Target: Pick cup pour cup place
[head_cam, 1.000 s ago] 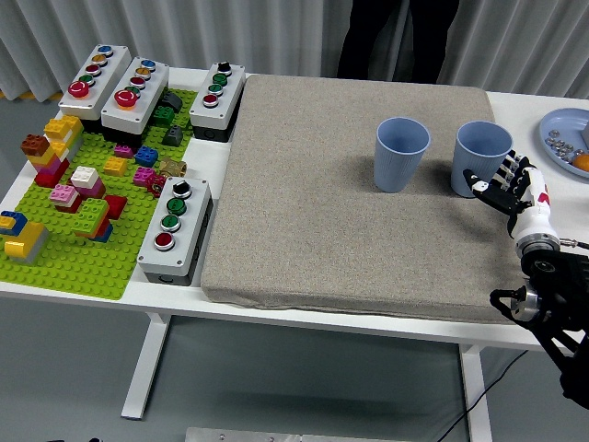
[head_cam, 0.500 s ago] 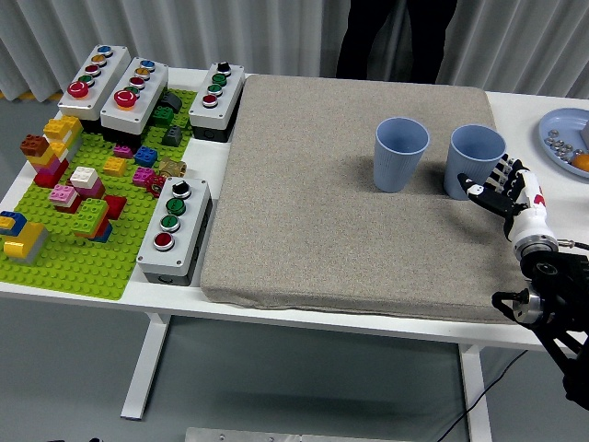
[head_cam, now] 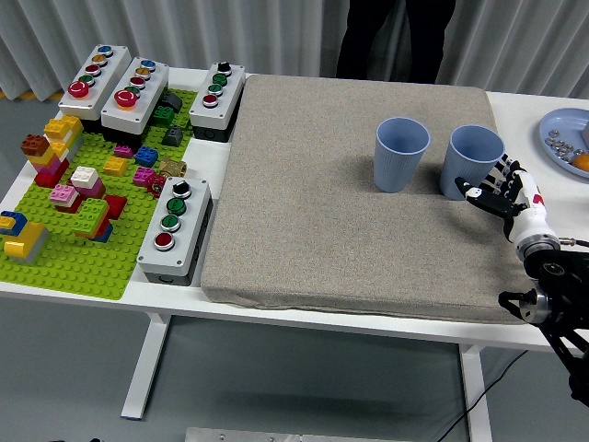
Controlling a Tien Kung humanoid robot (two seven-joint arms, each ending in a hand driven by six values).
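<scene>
Blue right cup [head_cam: 472, 162] sat on grey mat [head_cam: 322, 203], just beside left cup [head_cam: 401, 154]. Right robot hand [head_cam: 504, 191] touched its side, fingers spread, gripping nothing. Risked shoving it into its neighbour.

Robotics lab test bench, white table [head_cam: 276, 304], grey mat [head_cam: 350, 203], push-button control boxes [head_cam: 175, 230], green brick baseplate [head_cam: 69, 262], curtained backdrop [head_cam: 184, 32]

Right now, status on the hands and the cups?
Right hand open, fingertips against right cup, no grasp yet. Left hand not in view. Both cups upright on the mat; left cup close beside, apart. Nothing blocking.
</scene>
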